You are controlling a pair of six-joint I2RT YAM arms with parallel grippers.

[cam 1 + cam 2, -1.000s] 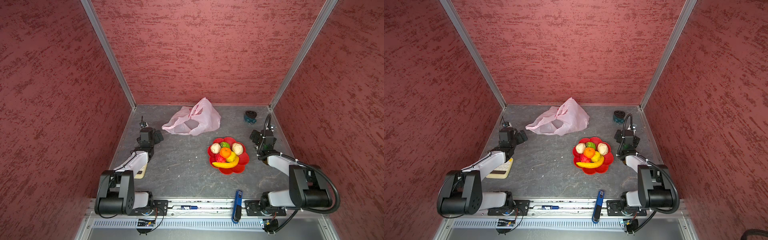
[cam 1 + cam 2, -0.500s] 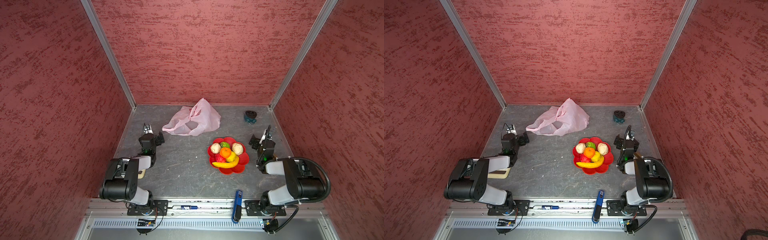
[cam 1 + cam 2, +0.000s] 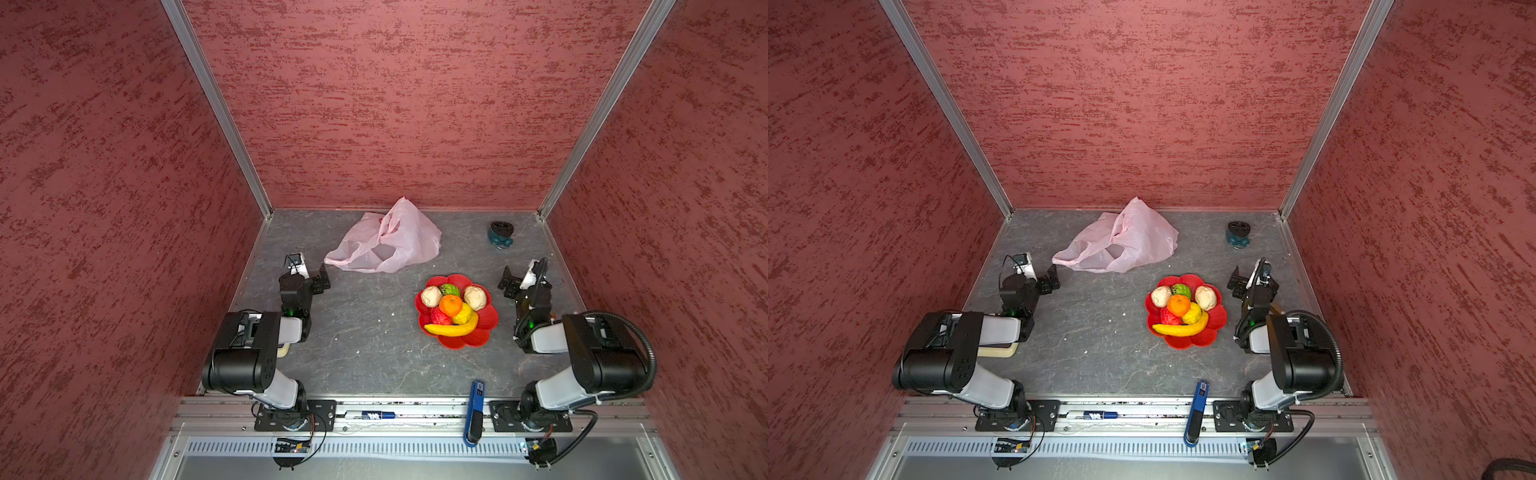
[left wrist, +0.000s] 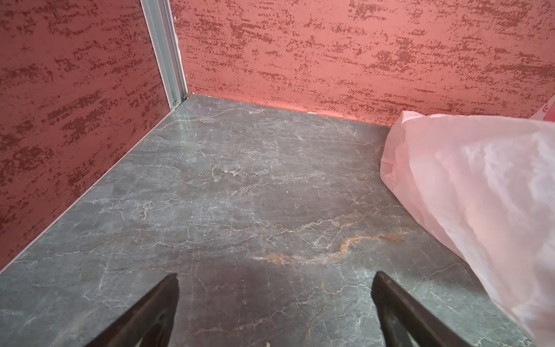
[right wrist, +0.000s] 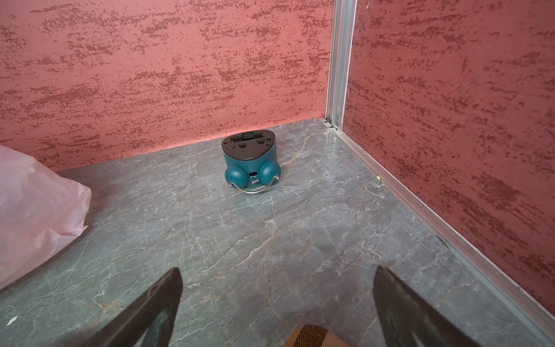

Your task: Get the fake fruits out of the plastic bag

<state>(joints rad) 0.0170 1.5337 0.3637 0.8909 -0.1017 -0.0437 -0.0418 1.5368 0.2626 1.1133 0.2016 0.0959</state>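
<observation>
Fruits point(image 3: 453, 309) sit heaped on the red dish point(image 3: 478, 341), plastic bag point(image 3: 390, 241) slumped behind it, while left gripper point(image 3: 309, 270) and right gripper point(image 3: 519, 276) flank the dish, jaws spread wide, gripping nothing.

No text can be read with certainty. The marker pen point(image 3: 368, 414) on the front rail point(image 3: 432, 415), at 6 o'clock of the surface point(image 3: 374, 332), carries white print on a dark blue label, too small to read. The blue tool point(image 3: 475, 409) at 5 o'clock has a small label, also illegible. In the left wrist view, the plastic bag point(image 4: 480, 186) shows a bit of red print, cut off at the picture's edge.
</observation>
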